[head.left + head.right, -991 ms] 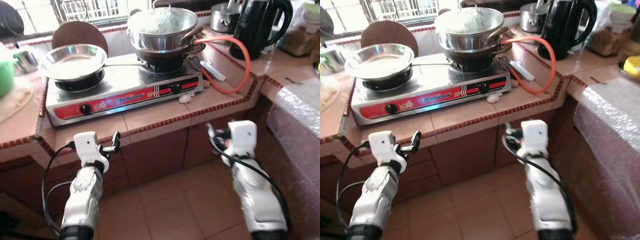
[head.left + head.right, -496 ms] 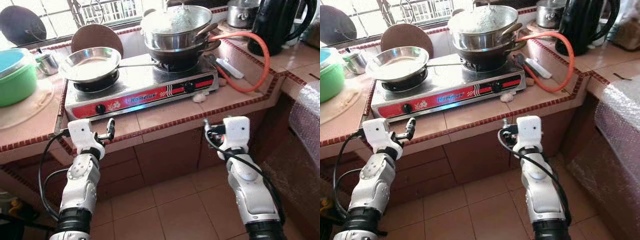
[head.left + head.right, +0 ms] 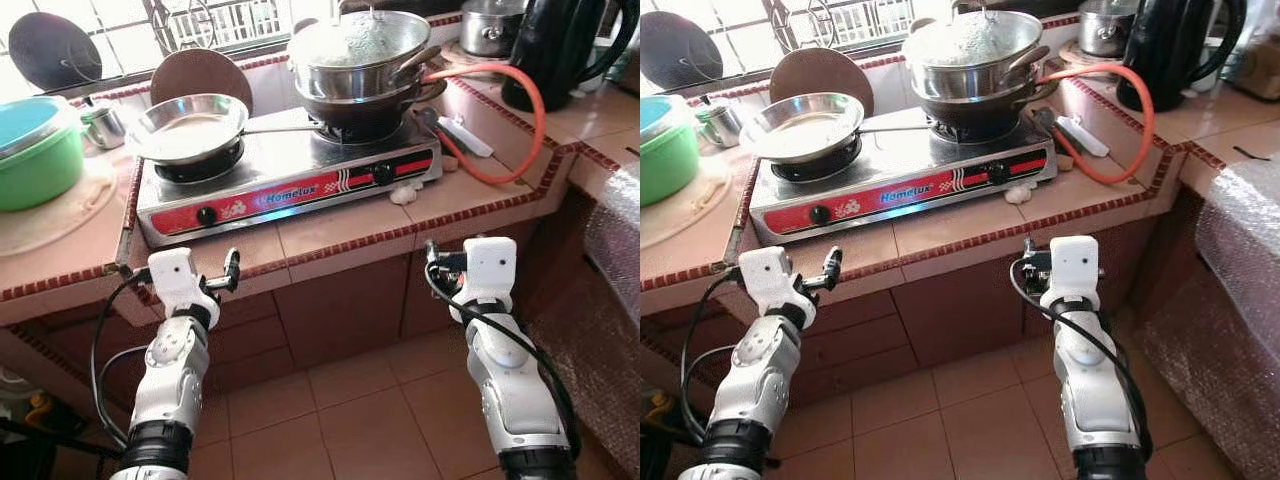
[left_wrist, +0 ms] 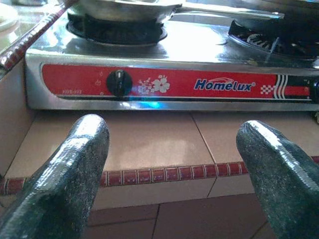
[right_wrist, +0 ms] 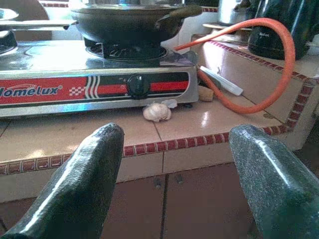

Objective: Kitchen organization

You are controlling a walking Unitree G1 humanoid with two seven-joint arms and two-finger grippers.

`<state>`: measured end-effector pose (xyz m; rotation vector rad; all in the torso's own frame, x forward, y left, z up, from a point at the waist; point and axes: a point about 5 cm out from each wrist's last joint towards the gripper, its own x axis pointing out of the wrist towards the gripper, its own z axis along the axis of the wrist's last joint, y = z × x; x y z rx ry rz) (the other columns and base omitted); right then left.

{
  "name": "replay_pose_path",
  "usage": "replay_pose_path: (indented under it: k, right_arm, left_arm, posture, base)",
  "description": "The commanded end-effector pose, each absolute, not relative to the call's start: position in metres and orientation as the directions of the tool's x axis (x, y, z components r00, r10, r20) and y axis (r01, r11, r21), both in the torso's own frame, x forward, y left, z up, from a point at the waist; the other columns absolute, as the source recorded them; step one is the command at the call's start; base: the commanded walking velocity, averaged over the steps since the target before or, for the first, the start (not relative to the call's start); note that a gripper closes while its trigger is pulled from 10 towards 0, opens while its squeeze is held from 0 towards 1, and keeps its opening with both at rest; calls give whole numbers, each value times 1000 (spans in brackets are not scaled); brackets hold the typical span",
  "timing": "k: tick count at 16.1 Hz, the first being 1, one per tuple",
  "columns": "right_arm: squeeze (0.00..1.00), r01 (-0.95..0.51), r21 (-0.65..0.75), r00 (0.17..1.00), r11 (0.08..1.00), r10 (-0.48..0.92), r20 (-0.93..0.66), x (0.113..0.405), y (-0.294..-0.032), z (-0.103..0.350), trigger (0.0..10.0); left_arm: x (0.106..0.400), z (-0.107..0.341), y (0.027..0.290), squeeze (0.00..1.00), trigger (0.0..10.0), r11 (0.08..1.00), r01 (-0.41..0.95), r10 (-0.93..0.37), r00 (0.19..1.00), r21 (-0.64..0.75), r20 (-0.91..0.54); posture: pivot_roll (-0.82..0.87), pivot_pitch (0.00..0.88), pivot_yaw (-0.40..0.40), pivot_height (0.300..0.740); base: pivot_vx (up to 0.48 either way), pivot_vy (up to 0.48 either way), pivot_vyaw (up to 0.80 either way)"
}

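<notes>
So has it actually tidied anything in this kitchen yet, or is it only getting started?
Only getting started, it seems. Nothing looks put away: the frying pan and stacked pots sit on the stove, and a garlic bulb lies loose on the counter. Nothing is in hand: the left gripper and right gripper are open, held before the counter's edge. All the sorting remains.

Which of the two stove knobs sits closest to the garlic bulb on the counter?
The stove's right-hand knob, below the burner with the stacked pots; the garlic bulb lies just beside it. The other knob sits under the frying pan.
</notes>
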<state>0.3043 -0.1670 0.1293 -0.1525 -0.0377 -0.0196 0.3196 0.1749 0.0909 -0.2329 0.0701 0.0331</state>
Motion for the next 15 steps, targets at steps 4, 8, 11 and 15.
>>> replay_pose_path:
  k: [4, 8, 11, 15]
  right_arm:
    - [0, -41, -183, 997, 982, 52, 57, 303, -160, 136, 10000]
    - [0, -132, -223, 988, 966, 146, 48, 311, -154, 143, 10000]
    - [0, -179, -240, 980, 954, 196, 46, 317, -148, 147, 10000]
    - [0, -189, -225, 978, 956, 203, 42, 317, -142, 145, 10000]
  left_arm:
    - [318, 89, 180, 0, 10000, 970, -81, 67, 995, -227, -72]
    - [304, 77, 174, 0, 10000, 950, -148, 130, 988, -273, -83]
    - [296, 74, 174, 0, 10000, 942, -177, 161, 984, -284, -82]
    - [297, 78, 177, 0, 10000, 949, -171, 158, 985, -265, -69]
  posture:
    - [-298, 0, 119, 740]
    - [-246, 0, 26, 740]
    - [-219, 5, 1, 740]
    - [-211, 4, 16, 740]
  base:
    - [0, 0, 0]
    - [0, 0, 0]
    - [0, 0, 0]
    - [0, 0, 0]
